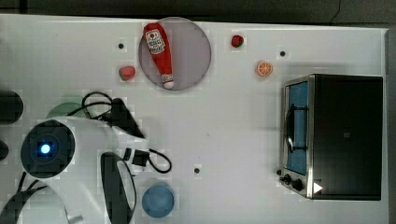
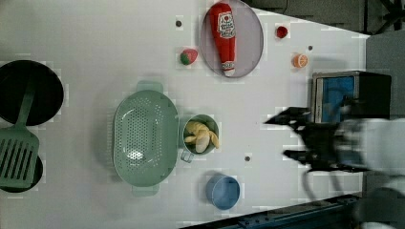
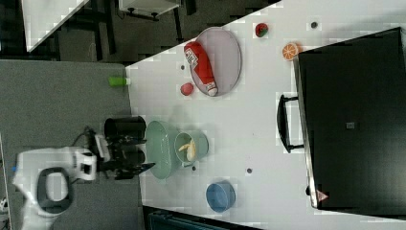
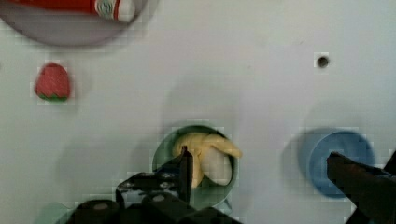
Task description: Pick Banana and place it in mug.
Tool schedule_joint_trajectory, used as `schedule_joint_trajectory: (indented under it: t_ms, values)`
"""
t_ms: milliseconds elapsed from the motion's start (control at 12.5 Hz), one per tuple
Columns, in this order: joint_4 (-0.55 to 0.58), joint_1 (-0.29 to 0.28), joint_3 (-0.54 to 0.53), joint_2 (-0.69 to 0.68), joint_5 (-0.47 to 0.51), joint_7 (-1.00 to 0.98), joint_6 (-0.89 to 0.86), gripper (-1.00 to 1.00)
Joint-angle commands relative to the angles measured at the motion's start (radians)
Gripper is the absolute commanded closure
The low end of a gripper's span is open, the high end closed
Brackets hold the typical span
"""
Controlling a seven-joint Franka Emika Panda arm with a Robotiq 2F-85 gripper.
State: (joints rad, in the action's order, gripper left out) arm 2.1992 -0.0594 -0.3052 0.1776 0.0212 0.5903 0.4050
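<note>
Finding the banana (image 4: 208,149) inside the mug (image 4: 159,156), pale yellow and curled against the wall, directly under one finger (image 4: 185,170) of the jaws as the wrist view gives it. Judging from this that the placing is done and that only a clean retreat is left.

To do that retreat well: keep the jaws spread as they are. Rise straight up from the mug before any sideways travel. Avoid a swing toward the finger that hangs over the banana, because a low sweep could catch the rim and tip the mug. Mind also the blue cup (image 4: 343,154), lying beneath the other finger (image 4: 359,179), and the green perforated basket (image 2: 143,102), standing just beside the mug on the far side from the blue cup.

About the jaws themselves: standing wide open, with the mug under one side and the blue cup under the other. Holding nothing. Touching neither the banana nor the mug, as far as the left view and the right view allow to say, and hanging clear above the bench (image 4: 233,70).
</note>
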Motion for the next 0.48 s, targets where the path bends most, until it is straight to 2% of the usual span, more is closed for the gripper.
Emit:
schedule_joint_trajectory:
  t_ms: [80, 480]
  values:
    - [-0.122, 0.037, 0.148, 0.035, 0.015, -0.179, -0.088, -1.00]
    - [-0.289, 0.043, 0.361, 0.044, 0.001, -0.371, -0.258, -1.00]
